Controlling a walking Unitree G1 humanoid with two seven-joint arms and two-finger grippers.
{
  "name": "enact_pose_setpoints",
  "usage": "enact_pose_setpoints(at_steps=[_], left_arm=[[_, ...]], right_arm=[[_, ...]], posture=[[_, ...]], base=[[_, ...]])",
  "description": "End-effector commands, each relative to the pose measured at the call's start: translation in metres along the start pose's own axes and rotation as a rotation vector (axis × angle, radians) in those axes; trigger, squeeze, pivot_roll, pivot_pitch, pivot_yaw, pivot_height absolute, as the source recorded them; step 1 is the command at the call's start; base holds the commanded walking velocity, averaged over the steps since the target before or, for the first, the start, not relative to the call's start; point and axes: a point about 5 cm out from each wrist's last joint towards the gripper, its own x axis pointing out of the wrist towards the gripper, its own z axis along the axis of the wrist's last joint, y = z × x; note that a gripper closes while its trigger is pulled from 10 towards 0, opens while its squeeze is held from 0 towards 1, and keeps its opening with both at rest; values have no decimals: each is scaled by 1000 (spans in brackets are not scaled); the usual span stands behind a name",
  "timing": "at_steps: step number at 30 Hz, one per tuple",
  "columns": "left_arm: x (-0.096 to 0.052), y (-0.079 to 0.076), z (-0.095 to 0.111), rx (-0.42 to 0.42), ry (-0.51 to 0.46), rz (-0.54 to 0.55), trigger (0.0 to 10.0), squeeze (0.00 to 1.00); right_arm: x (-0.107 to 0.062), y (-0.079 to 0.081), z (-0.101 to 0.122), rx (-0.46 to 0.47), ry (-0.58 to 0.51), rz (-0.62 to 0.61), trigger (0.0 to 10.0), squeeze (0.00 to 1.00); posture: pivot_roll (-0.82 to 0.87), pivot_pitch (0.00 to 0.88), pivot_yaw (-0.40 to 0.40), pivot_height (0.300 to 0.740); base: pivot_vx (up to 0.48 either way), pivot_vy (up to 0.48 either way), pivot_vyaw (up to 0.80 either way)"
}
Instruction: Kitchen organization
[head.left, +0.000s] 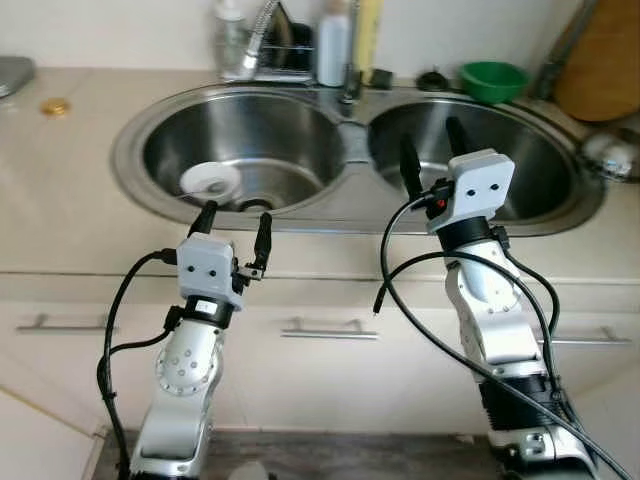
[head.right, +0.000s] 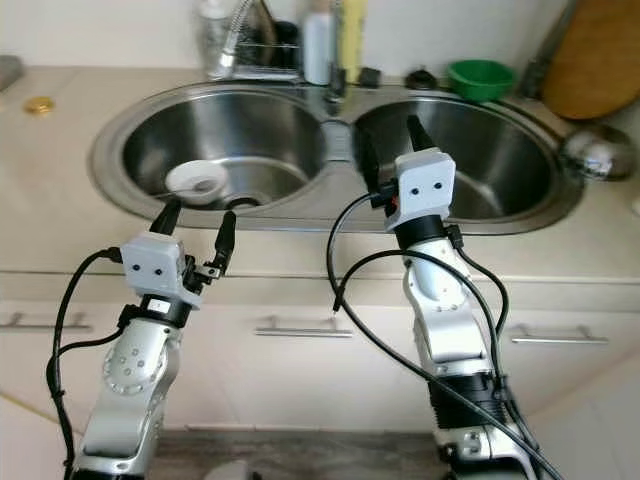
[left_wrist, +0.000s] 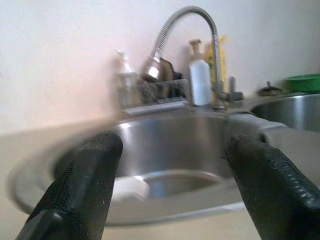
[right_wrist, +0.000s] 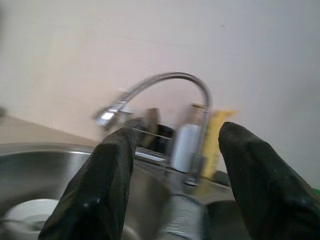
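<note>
A small gold lid (head.left: 55, 105) lies on the beige surface (head.left: 60, 200) at far left, well apart from the double sink (head.left: 345, 215). The left basin (head.left: 290, 135) holds a white dish (head.left: 210, 180) on its floor, just left of the drain. The left claw (head.left: 233, 230) is raised at the near rim of this basin, fingers spread, gripping nothing; the white dish lies just beyond its left finger.

Behind the sink, against the wall, stand a clear pump bottle (head.left: 230, 35), a dark rack (head.left: 290, 45), a white bottle (head.left: 333, 45) and a yellow item (head.left: 368, 35). The flexible faucet (left_wrist: 186, 45) arches leftward from behind the divider between the basins.

The right claw (head.left: 430, 150) is held over the near edge of the right basin (head.left: 540, 160), fingers spread, gripping nothing.

A green bowl (head.left: 493, 80) sits on the far rim, right of the faucet. A wooden board (head.left: 605, 60) leans at far right, with a metal bowl (head.left: 610, 155) on the surface near it. Cabinet fronts with bar handles (head.left: 328, 328) run below the surface.
</note>
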Motion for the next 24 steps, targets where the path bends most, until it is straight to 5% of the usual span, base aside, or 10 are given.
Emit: enact_pose_setpoints(at_steps=[1,11,24], left_arm=[[1,-5,4,-17,-16,-15,10000,0],[0,-3,4,-8,-16,-14,10000,0],[-2,-4,5,2,-34,-2,10000,0]], right_arm=[[-2,-8,1,-33,7,-16,10000,0],[-10,-13,1,-75,46,-45,10000,0],[-20,-19,2,-132,50,-67,10000,0]], posture=[[42,26,-29,740],[33,32,-29,740],[30,24,-38,740]], base=[[0,480,0],[0,469,0],[0,0,-765]])
